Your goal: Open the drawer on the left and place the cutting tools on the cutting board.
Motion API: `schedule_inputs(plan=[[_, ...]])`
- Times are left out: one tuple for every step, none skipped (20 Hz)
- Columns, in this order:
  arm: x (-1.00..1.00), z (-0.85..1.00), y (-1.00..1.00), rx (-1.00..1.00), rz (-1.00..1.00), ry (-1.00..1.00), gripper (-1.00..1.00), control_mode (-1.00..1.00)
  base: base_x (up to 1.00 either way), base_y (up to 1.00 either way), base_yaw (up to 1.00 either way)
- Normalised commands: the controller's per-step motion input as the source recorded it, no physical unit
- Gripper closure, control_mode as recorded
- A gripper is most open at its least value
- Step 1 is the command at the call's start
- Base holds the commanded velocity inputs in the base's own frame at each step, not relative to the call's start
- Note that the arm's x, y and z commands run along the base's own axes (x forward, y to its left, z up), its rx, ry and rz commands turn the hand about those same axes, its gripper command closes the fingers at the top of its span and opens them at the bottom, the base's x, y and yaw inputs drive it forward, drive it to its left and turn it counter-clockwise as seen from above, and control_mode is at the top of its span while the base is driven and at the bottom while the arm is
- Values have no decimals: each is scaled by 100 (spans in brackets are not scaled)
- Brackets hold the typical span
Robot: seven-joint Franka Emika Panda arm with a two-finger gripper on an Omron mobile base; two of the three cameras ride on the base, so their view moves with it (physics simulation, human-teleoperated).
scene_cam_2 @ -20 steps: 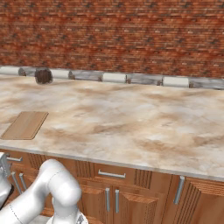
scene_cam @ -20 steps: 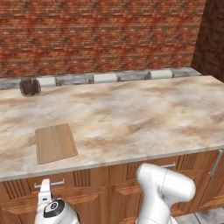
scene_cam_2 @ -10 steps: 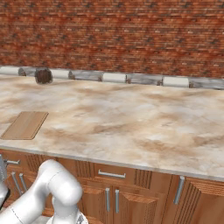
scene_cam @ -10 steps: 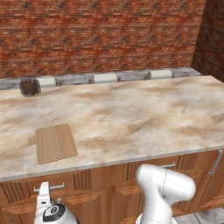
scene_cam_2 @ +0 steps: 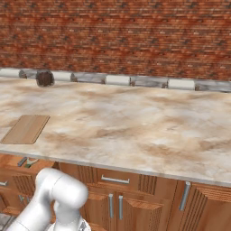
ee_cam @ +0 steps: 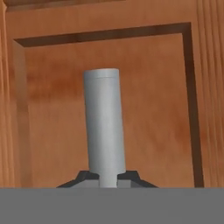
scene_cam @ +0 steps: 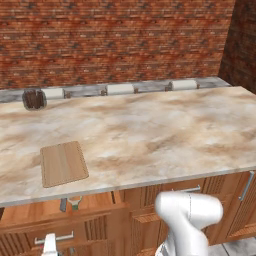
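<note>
The drawer (scene_cam: pixel 95 227) at the lower left stands pulled out from under the counter, and its silver bar handle (scene_cam: pixel 54 238) faces me. My gripper (scene_cam: pixel 50 242) is shut on that handle (ee_cam: pixel 103 122), which runs up between the two finger tips in the hand view. In the open gap lie a slim dark knife (scene_cam: pixel 63 204) and a green-handled tool (scene_cam: pixel 76 202), seen again as the knife (scene_cam_2: pixel 21 161) and green tool (scene_cam_2: pixel 32 161). The light-wood cutting board (scene_cam: pixel 64 163) lies flat on the counter just above the drawer.
A dark jar (scene_cam: pixel 34 99) stands at the back left by the brick wall. A narrower drawer front (scene_cam_2: pixel 115 179) and cabinet doors with vertical handles (scene_cam_2: pixel 184 196) sit to the right. My white elbow (scene_cam: pixel 187 215) bulges in front of the cabinets.
The drawer has slid out toward me with the gripper on its handle, and the knife and green tool inside have come into sight.
</note>
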Motion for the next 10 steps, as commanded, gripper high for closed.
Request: schedule_inputs(plan=[[-100, 0, 0, 5, 0, -5, 100, -100, 0, 0, 0], [-100, 0, 0, 4, 0, -5, 100, -100, 0, 0, 0], [-100, 0, 0, 3, 0, -4, 100, -100, 0, 0, 0], [-100, 0, 0, 3, 0, -3, 100, -100, 0, 0, 0], [-100, 0, 0, 3, 0, -3, 100, -100, 0, 0, 0], [-100, 0, 0, 3, 0, -2, 100, -100, 0, 0, 0], [-100, 0, 0, 3, 0, 0, 100, -100, 0, 0, 0], [-100, 0, 0, 1, 0, 0, 100, -100, 0, 0, 0], [-100, 0, 0, 0, 0, 0, 100, -100, 0, 0, 0], [-100, 0, 0, 0, 0, 0, 100, -100, 0, 0, 0]])
